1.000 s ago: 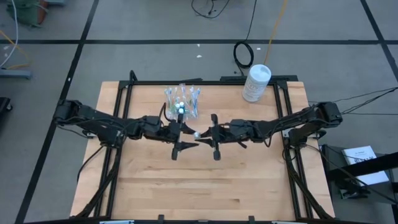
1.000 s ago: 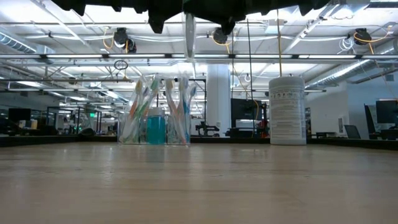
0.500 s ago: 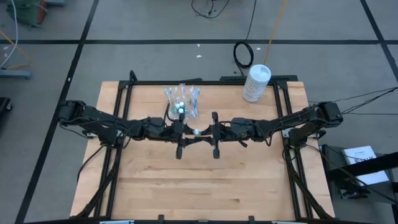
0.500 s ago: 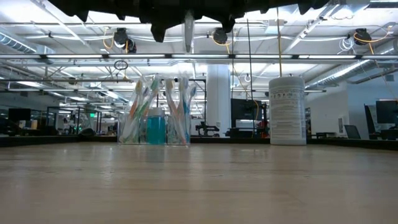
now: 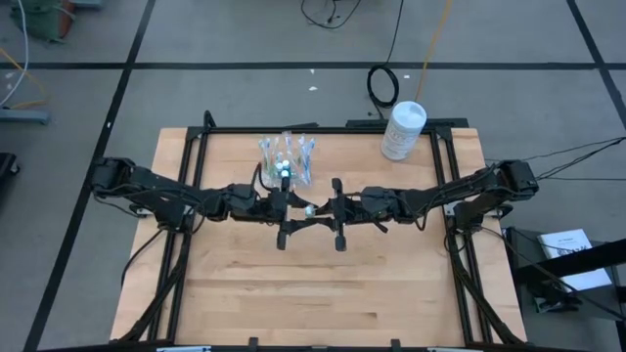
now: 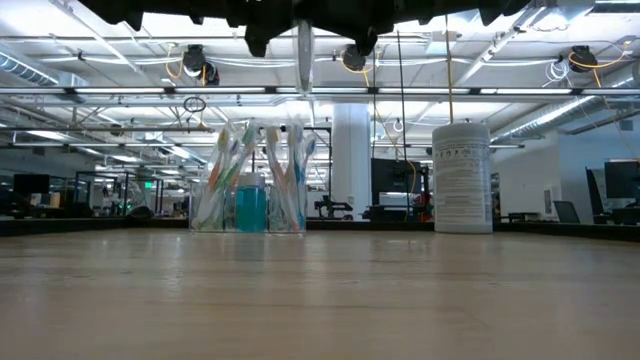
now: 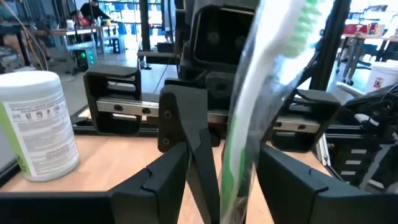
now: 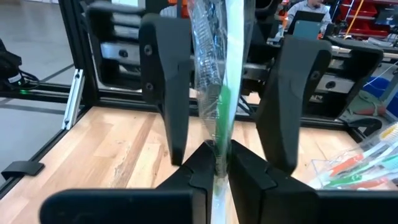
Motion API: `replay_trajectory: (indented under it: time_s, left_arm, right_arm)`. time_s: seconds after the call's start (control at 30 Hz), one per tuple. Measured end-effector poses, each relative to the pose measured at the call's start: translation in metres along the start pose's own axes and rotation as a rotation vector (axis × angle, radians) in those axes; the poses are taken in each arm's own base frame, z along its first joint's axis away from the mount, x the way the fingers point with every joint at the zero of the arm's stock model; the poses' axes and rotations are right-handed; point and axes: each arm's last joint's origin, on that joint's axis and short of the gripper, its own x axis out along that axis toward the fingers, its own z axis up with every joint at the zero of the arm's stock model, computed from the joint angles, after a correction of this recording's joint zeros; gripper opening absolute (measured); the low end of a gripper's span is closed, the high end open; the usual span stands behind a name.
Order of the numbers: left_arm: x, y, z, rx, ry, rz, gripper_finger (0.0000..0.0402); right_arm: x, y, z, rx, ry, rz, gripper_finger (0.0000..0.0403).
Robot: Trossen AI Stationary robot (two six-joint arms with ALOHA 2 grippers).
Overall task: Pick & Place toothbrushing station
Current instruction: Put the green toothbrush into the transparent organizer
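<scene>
The clear toothbrush holder (image 5: 286, 161) stands on its base on the table at the far middle, with several toothbrushes and a small white-capped bottle of blue-green liquid in it; it also shows in the low view (image 6: 250, 190). My two grippers meet just in front of it, high above the table. My right gripper (image 8: 217, 165) is shut on a green-and-white toothbrush in a clear wrapper (image 5: 309, 208). My left gripper (image 7: 221, 171) is open; its fingers stand on either side of the same toothbrush (image 7: 249, 118) without touching it. My right gripper pinches the wrapped toothbrush's handle (image 8: 219, 146) between its two fingers. The fingers come level from the table's right side and lie across it. The toothbrush stands upright, lifted clear; its lower end (image 6: 304, 70) hangs below the fingers.
A white round lidded tub (image 5: 402, 130) stands at the far right of the table, also in the low view (image 6: 462, 178). The wooden table top (image 5: 313, 293) lies bare toward its near edge. A black frame rail (image 5: 186, 196) runs around the table.
My left gripper has moved a little toward the right gripper and turned square to it, so that its open fingers now stand around the toothbrush. The right gripper and the toothbrush have stayed almost where they were.
</scene>
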Motion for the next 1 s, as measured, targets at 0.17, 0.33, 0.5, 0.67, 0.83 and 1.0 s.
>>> replay_trajectory:
  time_s: [0.17,0.33,0.5,0.67,0.83,1.0]
  left_arm:
    - [-0.0001,-0.0016,0.0008,0.029,-0.009,-0.004,0.0185]
    - [-0.0001,-0.0015,0.0007,0.031,-0.007,-0.001,0.0137]
    - [-0.0003,-0.0010,0.0008,0.031,-0.006,0.009,0.0067]
    - [-0.0004,-0.0018,-0.0001,0.035,0.004,-0.008,0.0017]
    - [-0.0005,-0.0002,-0.0028,0.027,0.033,0.011,0.0017]
    - [-0.0005,0.0065,-0.0051,-0.031,0.060,0.048,0.0029]
  right_arm:
    - [-0.0001,0.0000,0.0002,0.001,-0.001,0.000,0.0026]
    - [-0.0001,0.0000,0.0000,0.002,0.000,0.000,0.0024]
    - [-0.0002,-0.0003,-0.0003,0.004,0.004,-0.009,0.0034]
    - [-0.0005,-0.0010,-0.0020,0.017,0.023,-0.035,0.0050]
    - [-0.0008,-0.0036,-0.0067,0.090,0.071,-0.122,0.0073]
    - [-0.0009,-0.0051,-0.0077,0.097,0.080,-0.136,0.0098]
